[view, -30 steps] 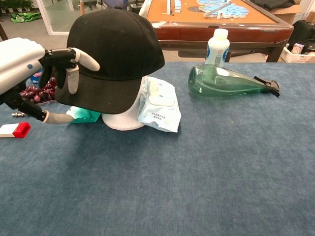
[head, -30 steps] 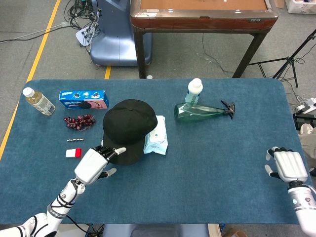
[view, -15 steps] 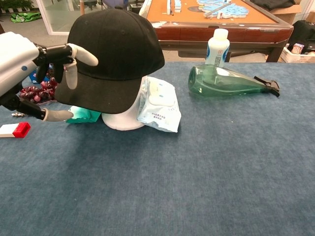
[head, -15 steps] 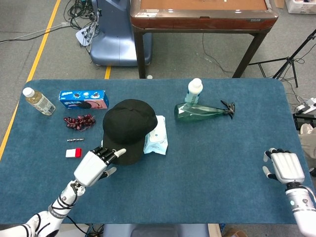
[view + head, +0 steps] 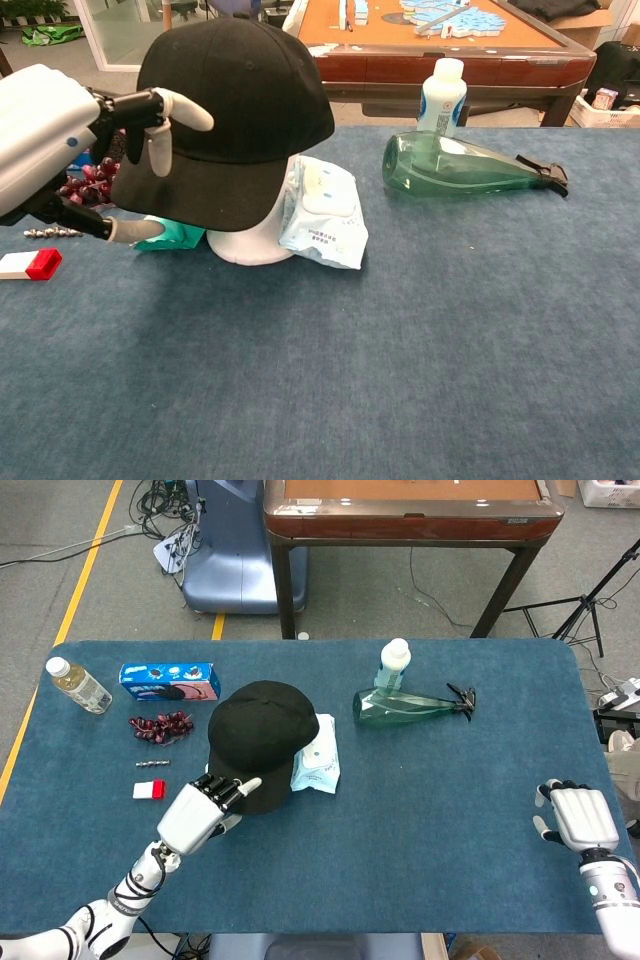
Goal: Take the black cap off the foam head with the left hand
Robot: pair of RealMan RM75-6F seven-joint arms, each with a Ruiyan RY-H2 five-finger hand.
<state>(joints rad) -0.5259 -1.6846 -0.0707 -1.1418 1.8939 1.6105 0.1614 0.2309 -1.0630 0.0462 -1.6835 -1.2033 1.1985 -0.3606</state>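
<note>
The black cap (image 5: 235,95) sits on the foam head (image 5: 250,235). At its 7 o'clock, the left hand (image 5: 200,808) spreads its fingers (image 5: 185,108) wide around the brim, gripping nothing. The right hand (image 5: 578,818) hovers with fingers apart over the blue surface (image 5: 440,810).

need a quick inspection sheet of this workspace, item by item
surface: blue cloth table, flat.
job's things: black cap sits on the white foam head, brim toward the left robot hand.
clutter: wipes pack against the head; green glass bottle lying down; white bottle; drink bottle; blue box; grapes; red-white block.
grippers: left robot hand at the brim, fingers spread above and below it, grip not certain; right robot hand open, holding nothing.
cables: on the floor behind.
surroundings: wooden table, blue-grey chair.
</note>
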